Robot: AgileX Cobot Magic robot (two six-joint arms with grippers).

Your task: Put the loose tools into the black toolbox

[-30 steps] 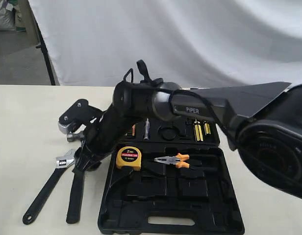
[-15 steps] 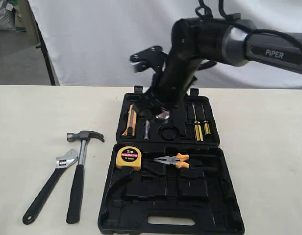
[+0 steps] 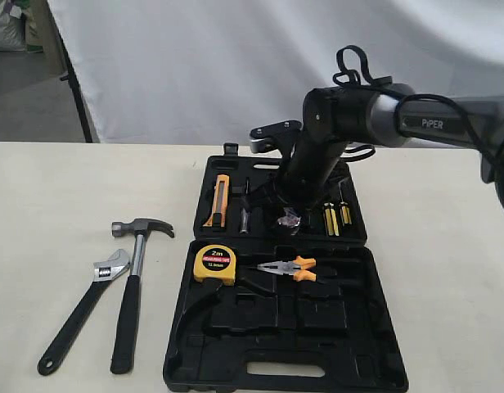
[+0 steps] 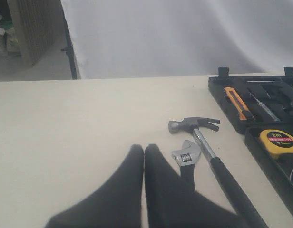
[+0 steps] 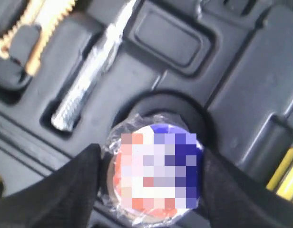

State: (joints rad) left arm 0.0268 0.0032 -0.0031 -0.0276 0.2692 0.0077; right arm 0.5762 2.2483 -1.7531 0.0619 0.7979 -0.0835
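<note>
My right gripper [image 3: 289, 218] is shut on the small round tape roll [image 5: 153, 171], a finger on each side. It holds the roll just over a round recess in the far half of the open black toolbox [image 3: 375, 336]. Whether the roll touches the recess I cannot tell. The claw hammer [image 3: 133, 282] and the adjustable wrench [image 3: 80, 315] lie side by side on the table left of the toolbox. In the left wrist view my left gripper [image 4: 143, 150] hangs shut and empty over bare table, close beside the wrench [image 4: 186, 156] and hammer [image 4: 208, 153].
A yellow tape measure [image 3: 215, 262] and orange-handled pliers [image 3: 290, 268] rest in the toolbox's near half. An orange utility knife [image 3: 220, 199] and yellow screwdrivers [image 3: 335, 218] sit in the far half. A white backdrop hangs behind the table.
My right arm swung from beside the hammer head on the left over to the toolbox's far half, then lowered toward the round recess, with the roll in its jaws at least since it reached the toolbox.
</note>
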